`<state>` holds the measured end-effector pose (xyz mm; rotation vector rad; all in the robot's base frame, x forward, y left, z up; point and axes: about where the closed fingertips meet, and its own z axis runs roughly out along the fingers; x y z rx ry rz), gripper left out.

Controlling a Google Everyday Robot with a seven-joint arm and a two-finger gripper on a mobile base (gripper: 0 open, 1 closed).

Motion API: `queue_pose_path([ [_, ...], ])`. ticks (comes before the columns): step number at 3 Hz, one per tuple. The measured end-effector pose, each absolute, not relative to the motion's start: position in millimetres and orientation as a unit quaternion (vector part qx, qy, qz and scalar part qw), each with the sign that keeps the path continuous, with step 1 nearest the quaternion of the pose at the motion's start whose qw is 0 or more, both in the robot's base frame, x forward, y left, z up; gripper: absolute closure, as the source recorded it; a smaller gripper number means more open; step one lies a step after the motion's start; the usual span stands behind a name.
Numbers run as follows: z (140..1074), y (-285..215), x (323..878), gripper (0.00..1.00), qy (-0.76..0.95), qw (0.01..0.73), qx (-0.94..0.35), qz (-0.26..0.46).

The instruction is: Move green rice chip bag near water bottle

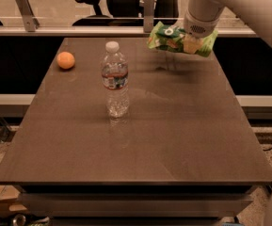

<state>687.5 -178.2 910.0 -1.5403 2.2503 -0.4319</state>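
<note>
Carrying: the gripper (190, 44), in the upper right of the frame, is closed on the bag (164, 36) and pinches it near its right end. The bag hangs clear of the table (173, 135), with a shadow on the top beneath it.
Bag position: right of centre in the upper frame, above the table's far edge, well apart from the bottle (115, 79).
Bottle position: upright, left of centre, standing alone.
Done: grasp and lift, judged from the gap under the bag.
Left: carry toward the lower left, set down beside the bottle without knocking it, release.
Progress: judged near the midpoint; the bag is not yet brought across.
Bag material: crinkly bright green foil, creased, sticking out stiffly left of the grip; likely light.
Bottle material: clear ribbed plastic with a white cap and a narrow label band showing red; tall and narrow, so judged easy to tip.
Table: flat rectangular brown top, matte with a faint sheen.
Other: a round orange (66, 60) at the upper left, apart from both.
</note>
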Motion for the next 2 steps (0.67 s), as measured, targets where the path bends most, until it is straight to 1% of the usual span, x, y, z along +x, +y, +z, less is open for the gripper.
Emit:
queue_pose_path([
  [2,919.1,-168.9,642.7,1.00,0.806,0.202,-0.532,-0.163],
])
